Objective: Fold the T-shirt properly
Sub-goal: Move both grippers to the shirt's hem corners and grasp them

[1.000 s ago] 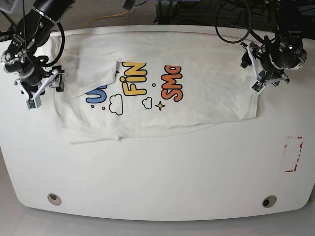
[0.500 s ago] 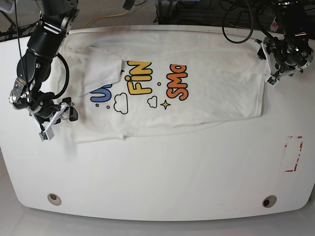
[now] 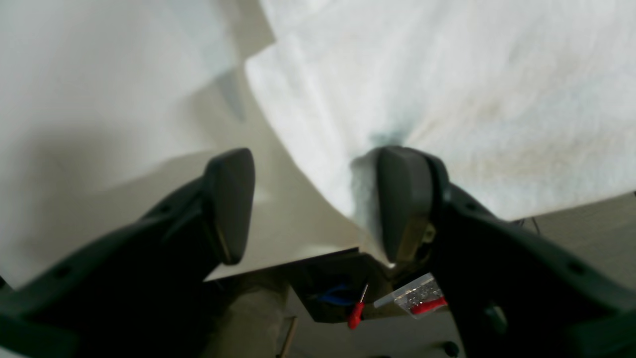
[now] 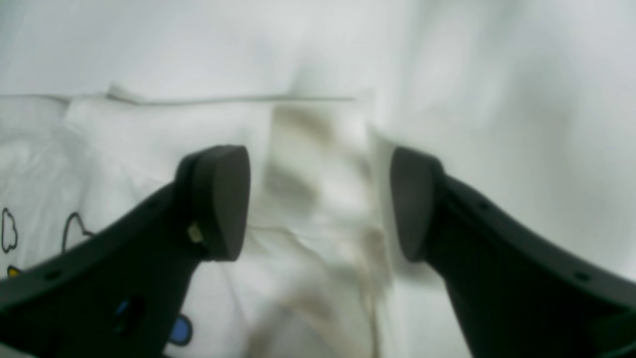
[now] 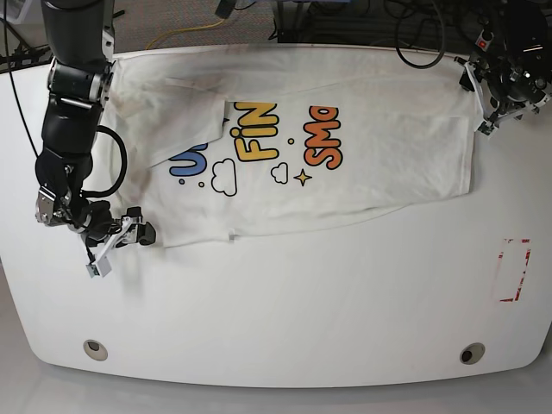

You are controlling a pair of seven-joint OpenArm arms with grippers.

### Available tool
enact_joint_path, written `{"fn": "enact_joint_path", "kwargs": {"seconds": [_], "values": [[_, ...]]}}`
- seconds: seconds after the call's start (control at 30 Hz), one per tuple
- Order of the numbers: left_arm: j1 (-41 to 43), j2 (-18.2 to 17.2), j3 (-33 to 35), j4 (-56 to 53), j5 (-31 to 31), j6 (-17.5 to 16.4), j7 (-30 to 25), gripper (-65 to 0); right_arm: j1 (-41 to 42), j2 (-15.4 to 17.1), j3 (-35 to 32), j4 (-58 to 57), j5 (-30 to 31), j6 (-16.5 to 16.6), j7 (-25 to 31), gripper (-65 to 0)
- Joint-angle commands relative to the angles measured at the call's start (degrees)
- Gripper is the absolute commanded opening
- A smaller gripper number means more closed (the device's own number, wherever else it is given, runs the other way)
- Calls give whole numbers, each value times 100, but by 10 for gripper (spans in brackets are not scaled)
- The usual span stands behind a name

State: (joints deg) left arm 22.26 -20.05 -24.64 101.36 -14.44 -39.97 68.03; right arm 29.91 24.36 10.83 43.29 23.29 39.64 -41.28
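The white T-shirt (image 5: 362,164) lies flat, print up, across the far half of the table, one sleeve folded over near the lettering. My right gripper (image 5: 118,244) is open at the shirt's near left corner. In the right wrist view (image 4: 315,199) that creased corner (image 4: 318,159) lies between the spread fingers. My left gripper (image 5: 479,103) is open at the shirt's far right edge. In the left wrist view (image 3: 315,204) one finger (image 3: 402,199) touches the shirt's hem (image 3: 447,99), and the other stands over bare table.
A red-marked rectangle (image 5: 515,270) is on the white table (image 5: 285,302) at the right. Two round holes (image 5: 96,349) (image 5: 471,354) sit near the front edge. Cables and gear lie behind the table's far edge (image 5: 302,17).
The shirt has slid toward the right and far side. My right gripper moved down the shirt's left edge to its near corner. My left gripper moved toward the right and far side.
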Motion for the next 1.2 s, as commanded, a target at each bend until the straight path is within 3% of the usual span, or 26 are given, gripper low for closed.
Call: {"fn": "enact_joint_path", "kwargs": {"seconds": [0.0,0.23,0.43,0.67,0.8,1.0,1.1,1.17], "values": [[38,-83,-81,110,-3,-3,15,-290,204,118,-59,-69,119,36,220,-220],[-121,32,-722,110,-3,-3,41,-292,90,65,-59,-96,119,36,246,-220],[-463,76,-1100,119,-3,-3,50,-292,-59,-137,-59,-105,119,36,616,-224],[-710,84,-1092,558,-3,-3,59,-292,-68,-357,-68,-105,119,-21,607,-289],[-965,278,-1118,655,50,-3,59,-292,-68,-392,-103,-105,119,-30,616,-366],[-1448,366,-1100,646,446,-3,59,-287,-15,-533,-235,-105,119,-30,642,-647],[-1633,366,-1092,646,419,-3,146,-286,-15,-533,-235,-78,119,-30,642,-650],[-1703,339,-1083,664,411,-3,516,-282,-15,-533,-235,-78,119,-30,633,-650]]}}
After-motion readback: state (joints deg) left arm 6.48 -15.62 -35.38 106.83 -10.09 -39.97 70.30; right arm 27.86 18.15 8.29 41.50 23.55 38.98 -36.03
